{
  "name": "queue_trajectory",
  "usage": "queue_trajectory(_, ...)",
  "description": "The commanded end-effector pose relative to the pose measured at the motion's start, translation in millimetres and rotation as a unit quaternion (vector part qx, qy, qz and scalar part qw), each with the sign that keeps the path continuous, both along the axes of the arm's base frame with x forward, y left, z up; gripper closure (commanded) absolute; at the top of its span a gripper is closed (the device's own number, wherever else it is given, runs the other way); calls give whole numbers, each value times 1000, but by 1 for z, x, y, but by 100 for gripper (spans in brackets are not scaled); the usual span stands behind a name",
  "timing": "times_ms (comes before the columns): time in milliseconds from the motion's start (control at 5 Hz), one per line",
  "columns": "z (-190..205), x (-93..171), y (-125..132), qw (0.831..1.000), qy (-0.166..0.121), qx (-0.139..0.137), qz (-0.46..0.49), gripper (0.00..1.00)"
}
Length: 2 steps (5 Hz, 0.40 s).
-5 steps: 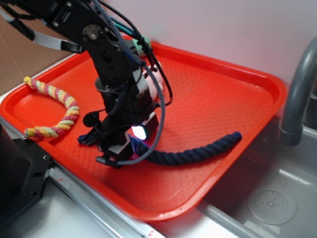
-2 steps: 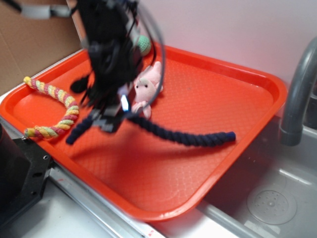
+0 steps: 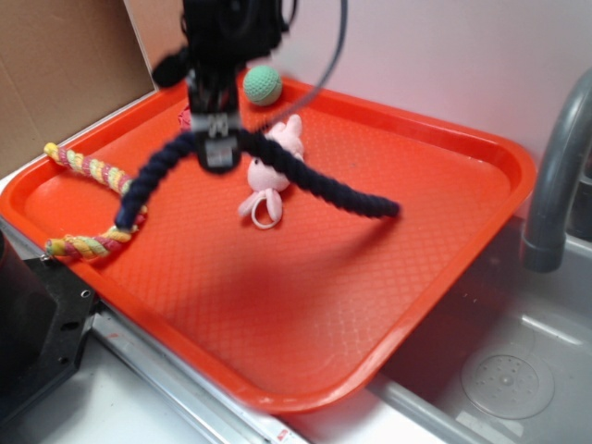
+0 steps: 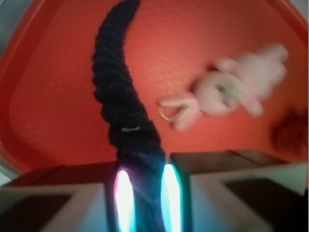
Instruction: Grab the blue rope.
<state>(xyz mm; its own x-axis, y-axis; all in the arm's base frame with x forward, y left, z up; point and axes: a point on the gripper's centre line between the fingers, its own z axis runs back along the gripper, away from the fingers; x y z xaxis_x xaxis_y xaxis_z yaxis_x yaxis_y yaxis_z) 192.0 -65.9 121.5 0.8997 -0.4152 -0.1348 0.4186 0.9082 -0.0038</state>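
Observation:
The blue rope (image 3: 305, 180) is a thick dark navy twisted rope, and it hangs in the air over the orange tray (image 3: 444, 166). My gripper (image 3: 218, 153) is shut on it near its middle. One end droops left and down toward the tray floor, the other stretches right well past the tray's centre. In the wrist view the blue rope (image 4: 118, 92) runs up from between my two glowing pads (image 4: 124, 195), with my gripper (image 4: 144, 198) clamped on it.
A pink plush toy (image 3: 268, 171) lies under the lifted rope. A multicolour rope (image 3: 102, 199) curves along the tray's left side. A green ball (image 3: 263, 84) sits at the back edge. A grey faucet (image 3: 555, 166) and sink (image 3: 509, 370) are to the right.
My gripper has risen and moved toward the back of the tray with the blue rope in it. The rope has come off the tray floor and now dangles on both sides.

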Motion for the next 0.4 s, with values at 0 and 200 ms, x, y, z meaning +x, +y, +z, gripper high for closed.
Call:
queue_trajectory(0, 43, -2, 25, 965, -65, -10, 253, 100)
queue_trajectory(200, 53, -5, 26, 947, -80, -6, 310, 100)
